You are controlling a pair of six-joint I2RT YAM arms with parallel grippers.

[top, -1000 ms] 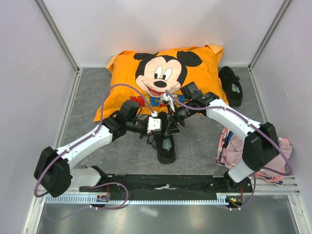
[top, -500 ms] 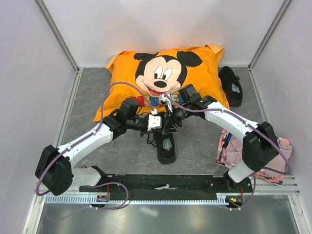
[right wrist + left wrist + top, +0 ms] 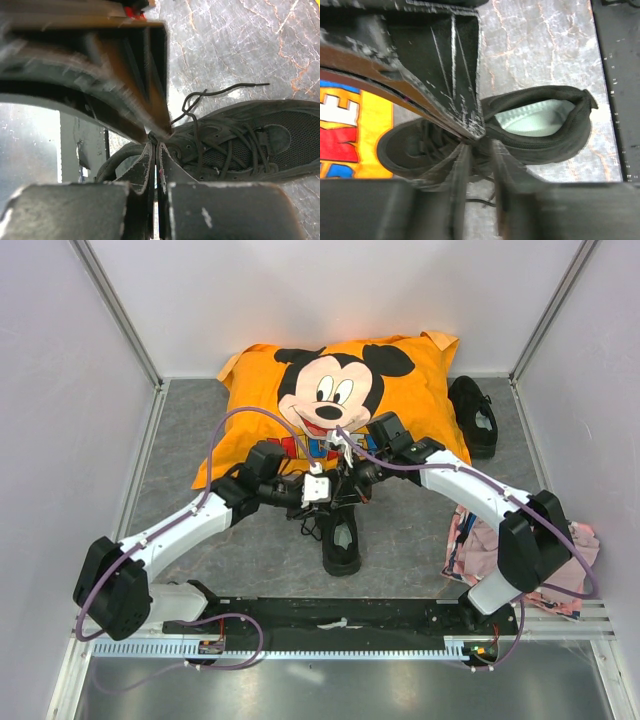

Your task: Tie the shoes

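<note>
1. Grey marbled table [image 3: 180, 440], enclosed by pale walls [image 3: 330, 290]; a black rail [image 3: 340, 615] runs along its near edge and carries both arm bases.
2. Just beyond the rail on the right, a pink cloth [image 3: 478, 545] lies crumpled beside the base of the right arm [image 3: 470, 490].
3. The left arm [image 3: 180, 535] reaches in from the near left and the right arm from the near right. Both angle toward the middle of the table, so that their wrists meet there.
4. The near shoe [image 3: 342, 545] stands on its sole in the middle of the table, heel toward the rail and toe at the pillow's near edge. Its opening faces up and shows the pale insole [image 3: 535, 117].
5. The left gripper [image 3: 474, 142] hangs over the laced front of that shoe. Its fingers are slightly apart and opening, but blur hides whether any lace is caught between them.
6. The right gripper [image 3: 156, 139] is just beside the left gripper, over the same shoe. It is pinched closed, and a thin black lace [image 3: 192, 107] rises from the eyelets in a loose curl to its fingertips. One free end of the lace trails away onto the table.
7. Behind the grippers, an orange pillow [image 3: 400, 390] with a cartoon mouse face fills the far middle of the table.
8. The far shoe [image 3: 473, 415] sits at the far right, just beside the pillow's right edge and well apart from both grippers, with its opening facing up.
</note>
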